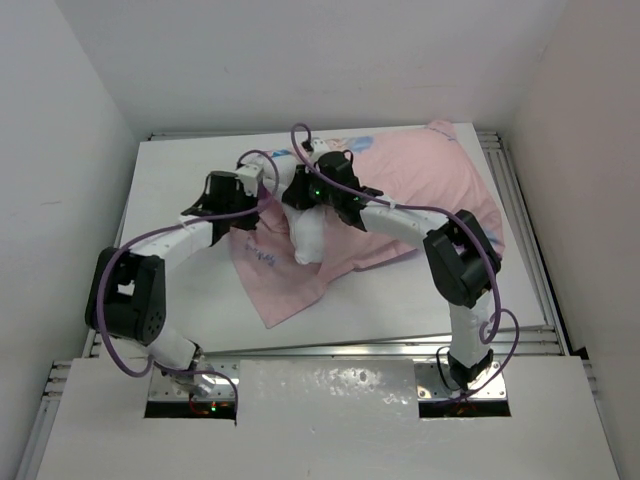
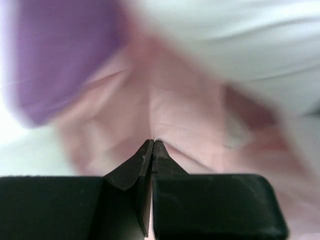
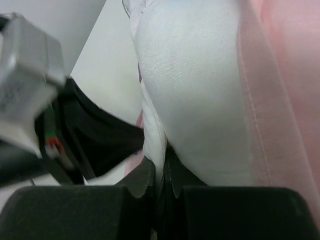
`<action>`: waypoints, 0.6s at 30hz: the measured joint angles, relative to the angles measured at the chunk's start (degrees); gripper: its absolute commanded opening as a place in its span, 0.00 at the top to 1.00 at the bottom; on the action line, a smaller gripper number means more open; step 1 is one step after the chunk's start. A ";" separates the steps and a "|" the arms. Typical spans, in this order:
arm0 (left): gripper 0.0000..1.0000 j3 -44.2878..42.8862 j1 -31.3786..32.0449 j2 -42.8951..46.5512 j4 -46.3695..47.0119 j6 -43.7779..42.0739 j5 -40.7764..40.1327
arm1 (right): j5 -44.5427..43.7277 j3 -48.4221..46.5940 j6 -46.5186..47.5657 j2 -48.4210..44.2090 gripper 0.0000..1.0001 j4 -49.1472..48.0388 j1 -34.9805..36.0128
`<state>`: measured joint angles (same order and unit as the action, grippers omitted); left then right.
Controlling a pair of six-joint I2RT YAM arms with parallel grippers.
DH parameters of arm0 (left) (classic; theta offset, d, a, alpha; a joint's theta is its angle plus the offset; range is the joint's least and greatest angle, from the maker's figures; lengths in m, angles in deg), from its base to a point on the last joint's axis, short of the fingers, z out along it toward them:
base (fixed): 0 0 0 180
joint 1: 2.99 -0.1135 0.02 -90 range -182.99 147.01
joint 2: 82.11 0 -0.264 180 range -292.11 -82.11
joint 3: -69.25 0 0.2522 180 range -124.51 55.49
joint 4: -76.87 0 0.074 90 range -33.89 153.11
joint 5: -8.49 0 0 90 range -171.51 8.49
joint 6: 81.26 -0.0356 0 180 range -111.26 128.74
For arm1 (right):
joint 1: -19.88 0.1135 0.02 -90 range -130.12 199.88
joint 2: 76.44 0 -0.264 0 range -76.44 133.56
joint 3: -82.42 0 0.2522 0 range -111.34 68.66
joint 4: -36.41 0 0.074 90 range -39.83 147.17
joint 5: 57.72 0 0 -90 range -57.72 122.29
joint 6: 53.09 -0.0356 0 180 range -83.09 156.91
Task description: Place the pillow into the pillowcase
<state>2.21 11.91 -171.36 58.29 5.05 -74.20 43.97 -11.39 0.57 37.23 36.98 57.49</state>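
Top view: pillowcase lies pink side up across the centre and R half of the table. A flat flap runs toward the near edge, w/ a small dark mark on it. The far-R part looks puffed up; can't tell how much pillow is under it.

Pillow: only 1 white bulge shows, poking out at the case's L edge about mid-table, between the 2 wrists. It rests on the pink flap.

L gripper: jaws closed tip to tip, pinching a pucker of pink cloth. Creases fan out from the tips. In its wrist view something purple shows upper L, blurred. White pillow fills the upper R, just beyond the pinch. In the top view this wrist sits at the case's L edge, just L of the white bulge.

R gripper: jaws closed on a fold of the white pillow, which runs up from between the tips. Pink case lies touching the pillow along its R side, hem seam visible. L arm shows black and blurred on the L of that view, close beside the pillow.

Both arms reach in from the near edge, elbows out, and the 2 grippers are near each other at the case's L edge.
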 measured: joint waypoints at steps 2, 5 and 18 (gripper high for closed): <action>1.00 0.00 -3.13 0.96 -2.27 -2.08 1.09 | 0.28 0.00 0.44 -0.02 1.00 0.42 0.02; 1.00 0.02 -5.01 3.15 -5.49 -4.09 4.33 | 0.31 -0.04 0.98 -0.02 1.00 1.09 0.07; 1.00 -3.76 -6.21 7.67 -15.23 -7.58 18.80 | -1.18 -7.41 12.41 2.71 0.43 15.26 3.39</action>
<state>-1.55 5.70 -163.69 43.06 -2.53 -55.40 42.79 -18.80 12.98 39.94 52.24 60.87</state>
